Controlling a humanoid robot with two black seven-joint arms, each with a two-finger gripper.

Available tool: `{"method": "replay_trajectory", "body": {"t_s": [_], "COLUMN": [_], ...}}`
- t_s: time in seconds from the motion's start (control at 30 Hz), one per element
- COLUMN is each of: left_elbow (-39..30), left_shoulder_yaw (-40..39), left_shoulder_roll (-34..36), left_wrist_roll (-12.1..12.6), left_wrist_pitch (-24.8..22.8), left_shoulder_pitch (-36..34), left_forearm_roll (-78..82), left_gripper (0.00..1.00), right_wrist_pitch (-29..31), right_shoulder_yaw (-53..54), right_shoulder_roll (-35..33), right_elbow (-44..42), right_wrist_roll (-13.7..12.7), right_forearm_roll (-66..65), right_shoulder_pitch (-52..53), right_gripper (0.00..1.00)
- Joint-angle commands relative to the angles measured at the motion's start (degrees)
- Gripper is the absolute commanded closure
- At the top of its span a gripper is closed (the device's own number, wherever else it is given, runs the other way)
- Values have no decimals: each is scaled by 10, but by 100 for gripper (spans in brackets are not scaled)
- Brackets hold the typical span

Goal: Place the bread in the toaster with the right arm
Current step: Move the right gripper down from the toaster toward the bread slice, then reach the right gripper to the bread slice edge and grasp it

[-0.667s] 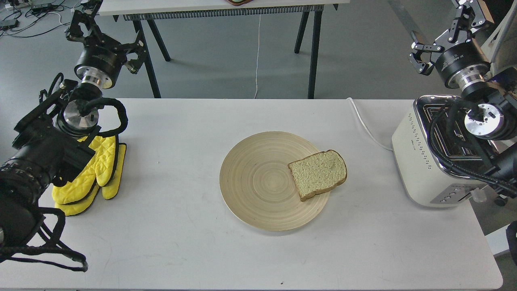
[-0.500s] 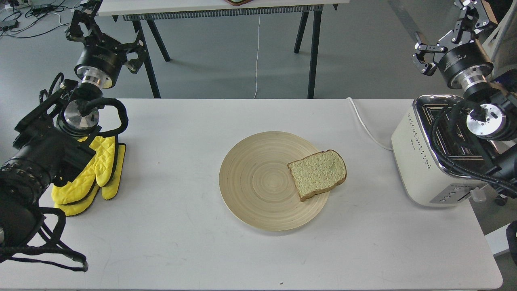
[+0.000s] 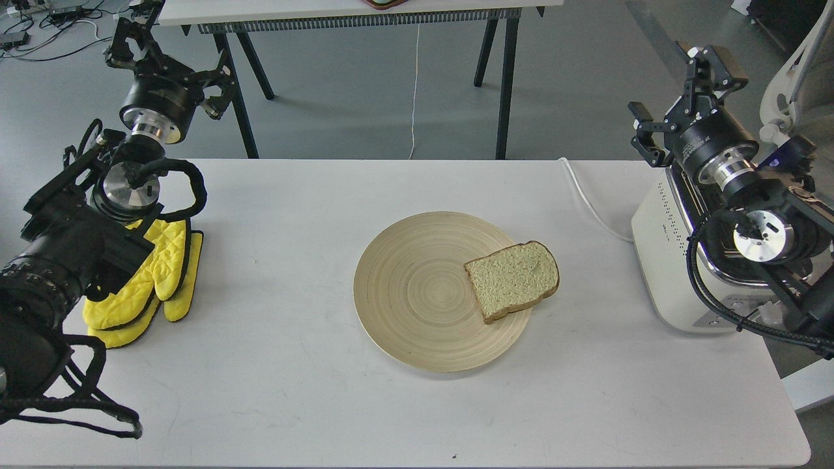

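Bread lies flat on plate, centre frame, down-left of right gripper; fingers apart, empty, above toaster.

Bright, even, diffuse light fills the frame. The round pale wooden plate casts only a faint, soft shadow on the white table. Focus is sharp throughout, without glare or blur.
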Motion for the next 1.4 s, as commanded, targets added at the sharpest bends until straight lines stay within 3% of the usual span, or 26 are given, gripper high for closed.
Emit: {"method": "replay_trajectory", "body": {"t_s": [0.0, 0.13, 0.53, 0.7, 1.1, 1.37], "left_elbow": [-1, 0, -1, -1, -1, -1], "left_shoulder_yaw": [1, 1, 2, 2, 2, 2], "left_shoulder_roll": [0, -1, -1, -1, -1, -2], "left_wrist_roll": [0, 0, 1, 2, 1, 1], "left_wrist_pitch": [0, 0, 0, 0, 0, 0], "left_shoulder_pitch": [-1, -1, -1, 0, 0, -1], "left_forearm_roll": [0, 0, 0, 0, 1, 1], "left_gripper": [0, 0, 0, 0, 0, 0], "right_wrist_pitch": [-67, -110, -193, -211, -212, -205], "right_shoulder_yaw": [-49, -102, -225, -266, -298, -305], "right_shoulder_roll": [-5, 5, 42, 48, 78, 77], "right_elbow": [40, 40, 13, 6, -24, -24], "right_wrist_roll": [0, 1, 1, 1, 1, 1], "right_forearm_roll": [-94, -165, -216, -217, -218, -219], "right_shoulder_pitch": [-28, -49, -58, -59, -62, -55], "right_gripper": [1, 1, 2, 7, 41, 84]}}
